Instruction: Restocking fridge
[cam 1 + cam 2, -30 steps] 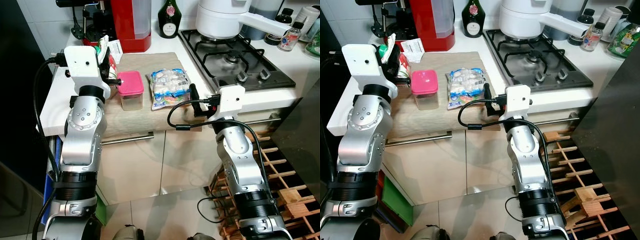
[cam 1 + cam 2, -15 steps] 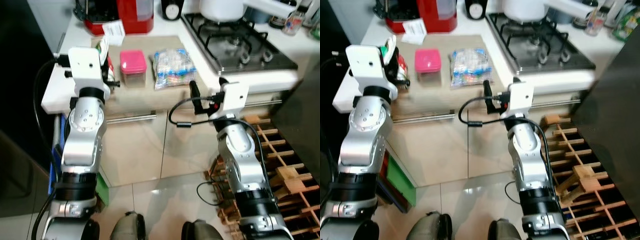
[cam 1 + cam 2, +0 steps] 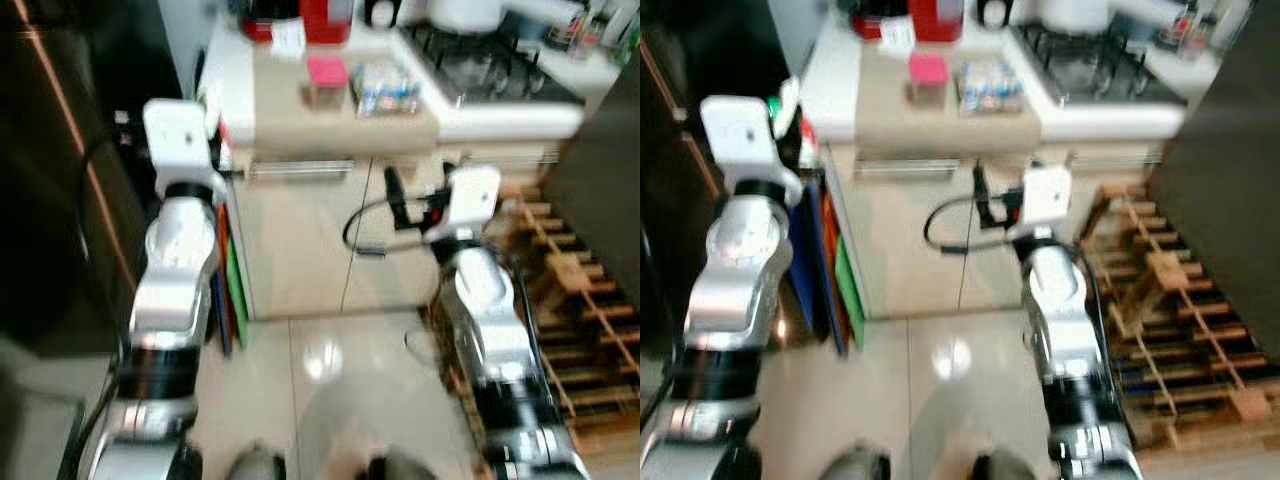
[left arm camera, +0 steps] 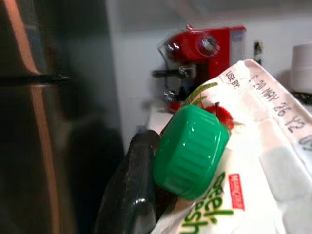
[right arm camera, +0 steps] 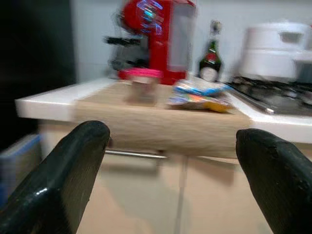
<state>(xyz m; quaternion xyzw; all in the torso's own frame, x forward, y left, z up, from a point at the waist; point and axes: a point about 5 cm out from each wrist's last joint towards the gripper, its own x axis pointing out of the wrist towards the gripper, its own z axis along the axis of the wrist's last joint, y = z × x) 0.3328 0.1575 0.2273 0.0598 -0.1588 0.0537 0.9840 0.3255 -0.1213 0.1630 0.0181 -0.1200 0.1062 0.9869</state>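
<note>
My left gripper [image 3: 214,138] is shut on a white carton [image 4: 253,146] with a green screw cap [image 4: 190,144]; one black finger [image 4: 127,195] presses its side. It is held at the counter's left end, in front of the dark fridge [image 3: 60,200]. My right gripper [image 5: 170,136] is open and holds nothing, just above counter-top height, in front of the counter. On the beige mat [image 3: 345,105] stand a pink-lidded container [image 3: 327,75] and a bag of wrapped pieces [image 3: 385,88], well ahead of both grippers.
A wooden wine rack [image 3: 570,300] stands on the floor at my right. Coloured boards [image 3: 225,290] lean beside the cupboard. A red coffee machine [image 4: 204,48] and a gas hob [image 3: 480,70] sit further back on the counter. Tiled floor [image 3: 320,360] lies before me.
The whole picture has shifted and blurred: the counter now lies farther off and more floor shows, so the camera has drawn back. The carton stays in my left gripper.
</note>
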